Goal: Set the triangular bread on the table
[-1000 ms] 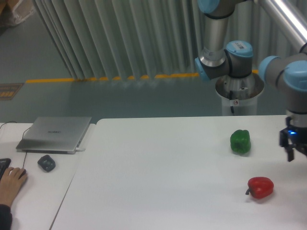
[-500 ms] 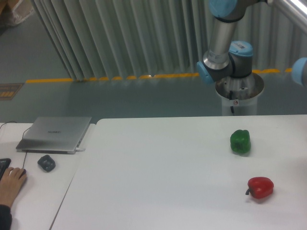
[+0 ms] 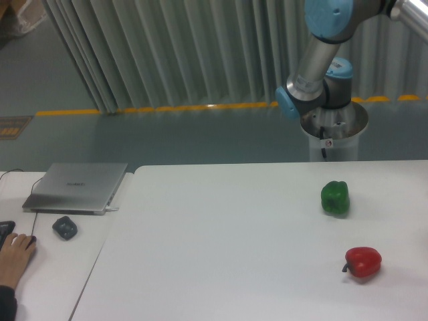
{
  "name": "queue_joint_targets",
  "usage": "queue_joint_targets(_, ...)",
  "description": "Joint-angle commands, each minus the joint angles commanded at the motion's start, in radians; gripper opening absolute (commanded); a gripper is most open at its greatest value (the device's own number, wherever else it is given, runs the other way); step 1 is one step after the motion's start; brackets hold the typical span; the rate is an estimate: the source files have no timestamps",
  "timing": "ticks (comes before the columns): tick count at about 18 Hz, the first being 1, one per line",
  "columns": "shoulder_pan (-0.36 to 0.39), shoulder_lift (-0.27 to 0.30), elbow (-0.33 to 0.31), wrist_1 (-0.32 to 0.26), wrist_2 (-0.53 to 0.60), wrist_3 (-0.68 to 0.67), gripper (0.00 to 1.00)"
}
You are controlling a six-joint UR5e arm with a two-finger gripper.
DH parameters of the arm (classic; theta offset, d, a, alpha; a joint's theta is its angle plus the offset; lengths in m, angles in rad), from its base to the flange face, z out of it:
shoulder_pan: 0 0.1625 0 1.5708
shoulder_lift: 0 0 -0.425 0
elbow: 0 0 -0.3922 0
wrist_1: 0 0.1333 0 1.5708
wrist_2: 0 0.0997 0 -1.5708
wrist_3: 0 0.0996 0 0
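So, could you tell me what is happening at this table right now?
Nothing is being handled at this moment. The robot arm reaches out of frame to the right, so its pincer is out of view, and no triangular bread is visible. A green pepper and a red pepper sit apart on the table.

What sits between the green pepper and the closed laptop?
Nothing: the camera view shows only bare white table between the green pepper and the laptop.
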Motion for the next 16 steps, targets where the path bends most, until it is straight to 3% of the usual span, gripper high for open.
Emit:
queue_joint_targets(15, 0.023, -0.06, 0.003, -0.002, 0.009, 0.009, 1.0)
queue_joint_targets(16, 0.023, -0.061, 0.003, -0.003, 0.009, 0.008, 0.89)
